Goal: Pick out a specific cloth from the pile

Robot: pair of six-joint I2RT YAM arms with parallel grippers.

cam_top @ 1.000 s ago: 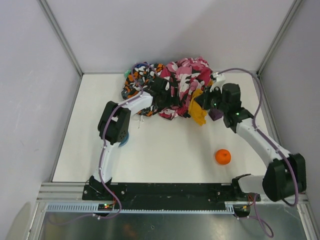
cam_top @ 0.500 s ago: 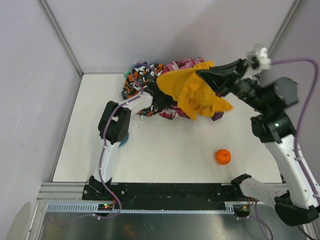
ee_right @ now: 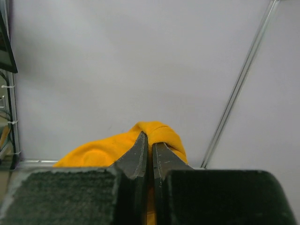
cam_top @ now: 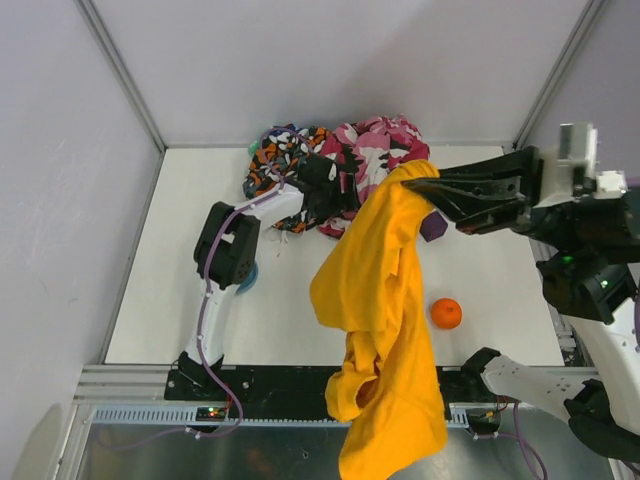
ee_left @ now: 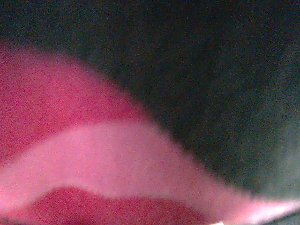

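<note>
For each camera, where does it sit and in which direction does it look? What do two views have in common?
Top external: above and behind the bases, looking down at the table; left arm and right arm show.
Left wrist: pressed against the pile, pink fabric, blurred; no jaws visible.
Right wrist: looks along its shut jaws toward the wall.
Shared: top external and right wrist both show the yellow cloth pinched in the right jaws.
</note>
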